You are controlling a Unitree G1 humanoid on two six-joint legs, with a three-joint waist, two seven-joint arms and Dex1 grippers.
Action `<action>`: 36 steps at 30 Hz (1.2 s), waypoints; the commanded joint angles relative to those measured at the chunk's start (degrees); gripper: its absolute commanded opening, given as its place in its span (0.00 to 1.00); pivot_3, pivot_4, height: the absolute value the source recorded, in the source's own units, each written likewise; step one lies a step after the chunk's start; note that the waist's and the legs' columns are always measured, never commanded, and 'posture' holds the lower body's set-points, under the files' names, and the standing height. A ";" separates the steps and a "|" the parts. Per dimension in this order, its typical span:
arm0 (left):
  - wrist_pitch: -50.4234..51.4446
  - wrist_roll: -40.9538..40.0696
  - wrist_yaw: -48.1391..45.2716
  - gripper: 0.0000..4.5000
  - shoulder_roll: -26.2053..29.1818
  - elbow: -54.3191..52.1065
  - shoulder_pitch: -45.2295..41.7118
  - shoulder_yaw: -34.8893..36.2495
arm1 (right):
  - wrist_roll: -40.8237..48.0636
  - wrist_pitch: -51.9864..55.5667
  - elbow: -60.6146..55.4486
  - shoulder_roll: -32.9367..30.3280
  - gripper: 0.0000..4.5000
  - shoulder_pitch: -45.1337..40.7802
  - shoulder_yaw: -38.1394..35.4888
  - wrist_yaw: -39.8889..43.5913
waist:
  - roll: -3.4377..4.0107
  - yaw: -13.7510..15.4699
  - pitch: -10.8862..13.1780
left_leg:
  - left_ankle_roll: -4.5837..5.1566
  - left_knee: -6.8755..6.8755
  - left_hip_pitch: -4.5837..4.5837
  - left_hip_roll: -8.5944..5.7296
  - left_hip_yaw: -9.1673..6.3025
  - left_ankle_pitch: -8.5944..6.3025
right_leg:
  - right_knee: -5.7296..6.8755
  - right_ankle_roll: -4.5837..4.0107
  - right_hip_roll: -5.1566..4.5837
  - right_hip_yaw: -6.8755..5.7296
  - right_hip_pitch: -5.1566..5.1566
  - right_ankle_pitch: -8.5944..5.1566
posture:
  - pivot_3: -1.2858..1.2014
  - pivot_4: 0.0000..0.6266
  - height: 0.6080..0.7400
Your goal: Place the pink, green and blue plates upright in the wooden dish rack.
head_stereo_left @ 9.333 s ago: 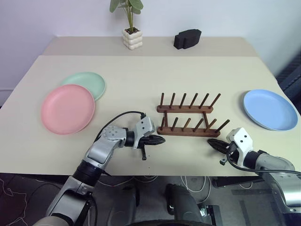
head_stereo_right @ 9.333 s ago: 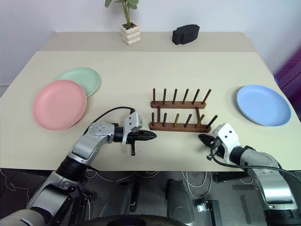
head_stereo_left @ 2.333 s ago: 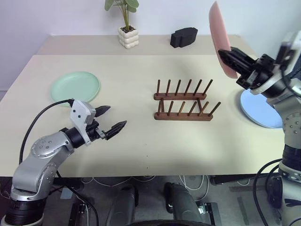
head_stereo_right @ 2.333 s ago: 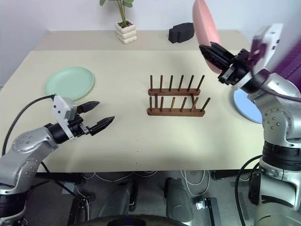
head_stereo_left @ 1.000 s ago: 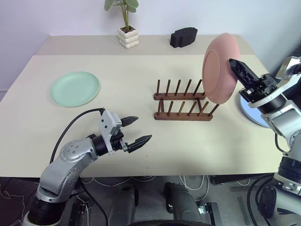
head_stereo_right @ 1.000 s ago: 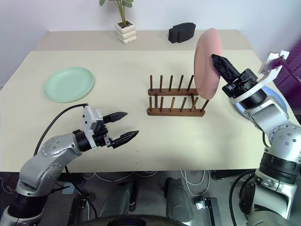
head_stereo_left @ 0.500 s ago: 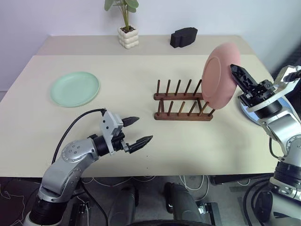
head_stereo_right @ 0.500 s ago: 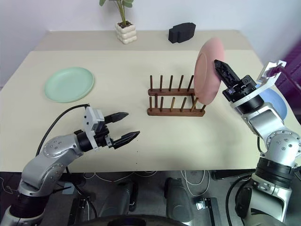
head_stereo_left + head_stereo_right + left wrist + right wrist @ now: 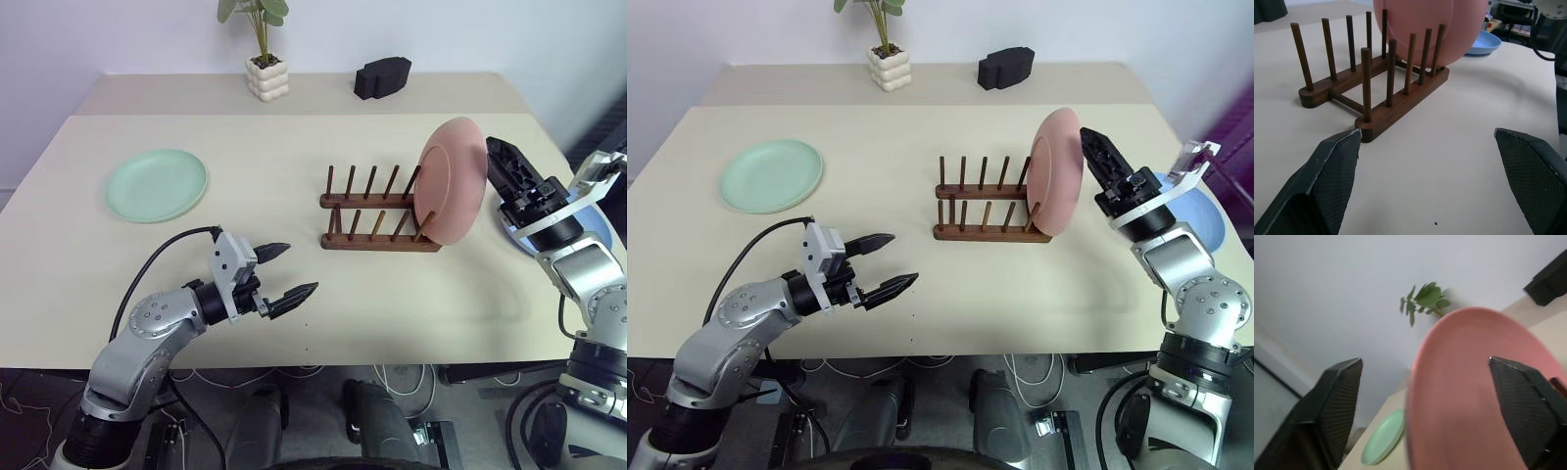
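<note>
With the pink plate (image 9: 453,182) standing upright in the end slot of the wooden dish rack (image 9: 380,212), the right gripper (image 9: 1104,166) sits beside its rim, jaws spread and holding nothing, while the left gripper (image 9: 285,271) hovers open and empty over the table (image 9: 294,147), so the green plate (image 9: 157,184) or blue plate (image 9: 1205,217) likely comes next.
</note>
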 commanded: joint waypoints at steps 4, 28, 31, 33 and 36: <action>-1.40 0.16 0.11 1.00 -0.34 -0.57 0.40 0.59 | -3.03 -4.82 1.31 -2.19 0.87 -5.21 -3.72 0.24 | 0.01 0.00 0.00 | 0.00 0.00 0.00 -0.01 0.00 0.00 | 0.00 0.00 0.00 0.00 0.00 0.00 | 0.52 0.24 0.97; -1.98 2.56 8.52 1.00 -1.19 6.78 -4.12 9.20 | -32.40 -13.57 -13.12 -14.24 0.87 -14.51 19.39 21.60 | 0.14 0.17 0.02 | 0.07 0.04 -0.03 -0.01 0.01 -0.04 | -0.04 0.02 -0.03 0.00 0.00 0.00 | 0.52 0.24 0.97; 2.05 2.02 15.64 1.00 -1.70 13.32 -8.29 15.68 | -39.18 -16.58 -15.53 -13.45 0.87 -13.60 25.18 23.51 | 0.13 0.07 0.02 | 0.07 0.04 -0.01 -0.04 -0.01 -0.04 | 0.00 0.02 -0.01 -0.01 -0.01 0.00 | 0.52 0.24 0.97; 3.68 1.77 20.07 1.00 -1.47 16.93 -11.33 20.34 | -44.01 -19.01 -16.21 -12.72 0.87 -13.05 29.21 24.41 | 0.12 -0.09 0.02 | 0.06 0.07 -0.01 -0.04 -0.06 -0.04 | 0.01 0.04 0.03 -0.06 -0.01 0.01 | 0.52 0.24 0.97; 8.63 2.83 28.39 1.00 -1.21 21.65 -16.51 25.20 | -46.87 -20.94 -16.62 -10.88 0.87 -12.07 31.67 25.10 | 0.10 -0.07 0.02 | 0.06 0.04 0.00 -0.05 -0.07 -0.04 | 0.01 0.23 0.03 -0.08 -0.01 0.11 | 0.52 0.24 0.97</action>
